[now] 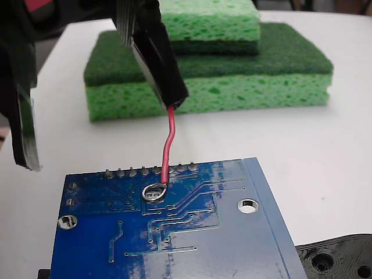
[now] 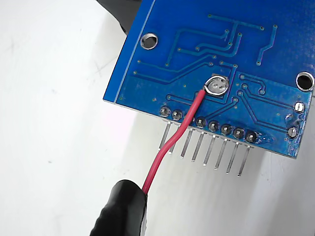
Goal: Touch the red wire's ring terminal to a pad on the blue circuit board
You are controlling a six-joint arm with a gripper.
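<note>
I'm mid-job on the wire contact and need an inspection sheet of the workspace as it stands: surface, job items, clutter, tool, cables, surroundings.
Surface: white table, bare around the board.
Job's things: blue circuit board lies flat; ring terminal sits over the pad, apparently touching; red wire runs up from it, slightly bent.
Clutter: two stacked green sponges behind the board; black plastic part with holes at the board's right corner in the fixed view.
Tool: tool holds the wire's upper end in a black sleeve; two black fingers visible, spread apart.
Cables: none seen.
Surroundings: blurred dark objects beyond the table's edge.
</note>
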